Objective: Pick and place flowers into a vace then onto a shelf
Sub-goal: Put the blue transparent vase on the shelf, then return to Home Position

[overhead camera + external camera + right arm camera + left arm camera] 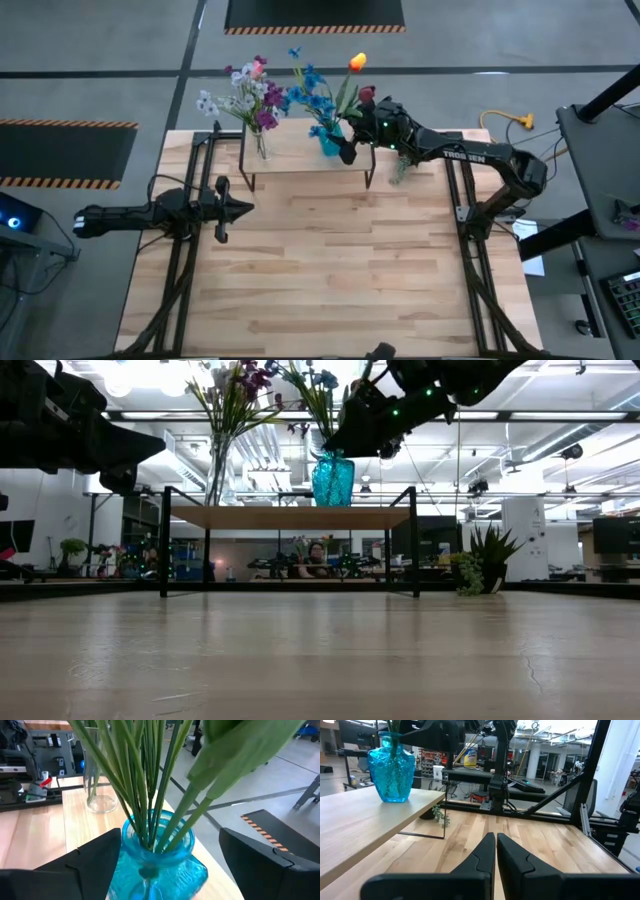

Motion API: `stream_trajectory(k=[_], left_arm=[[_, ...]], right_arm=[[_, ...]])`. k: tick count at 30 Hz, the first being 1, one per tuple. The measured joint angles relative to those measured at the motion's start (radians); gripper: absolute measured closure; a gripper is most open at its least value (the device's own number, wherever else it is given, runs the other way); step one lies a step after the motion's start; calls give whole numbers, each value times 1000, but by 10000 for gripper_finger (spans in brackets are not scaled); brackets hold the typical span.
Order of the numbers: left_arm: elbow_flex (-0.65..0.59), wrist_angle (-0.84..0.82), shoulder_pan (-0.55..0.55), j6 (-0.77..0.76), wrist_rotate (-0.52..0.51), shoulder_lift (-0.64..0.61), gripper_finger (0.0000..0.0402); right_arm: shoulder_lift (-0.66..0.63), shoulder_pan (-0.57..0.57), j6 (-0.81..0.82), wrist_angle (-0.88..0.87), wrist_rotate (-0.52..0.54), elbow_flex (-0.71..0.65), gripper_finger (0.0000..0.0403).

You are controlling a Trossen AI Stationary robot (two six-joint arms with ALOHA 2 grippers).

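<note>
The shelf stands at the table's far middle on thin black legs. On it stand a clear glass vase with purple, white and pink flowers, and a blue glass vase with blue, orange and dark red flowers. My right gripper is open at the blue vase's rim, one finger on either side of its neck and green stems. Whether it touches, I cannot tell. My left gripper waits shut at the table's left.
A short green spiky sprig sits beside the shelf's right legs. Dark arm frames run along the table's left and right sides. Bare wood stretches from the shelf to the near edge. A person sits beyond the table.
</note>
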Motion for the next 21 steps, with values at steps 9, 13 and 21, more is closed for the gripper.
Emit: stream_trajectory(k=[9, 13, 21], left_arm=[[0, 0, 0, 0, 0, 0, 402], [0, 0, 0, 0, 0, -1, 402], [0, 0, 0, 0, 0, -1, 402]], right_arm=[[-104, 0, -7, -146, -1, 7, 61], [-160, 0, -11, -211, -2, 1, 54], [-301, 14, 15, -292, -28, -118, 69]])
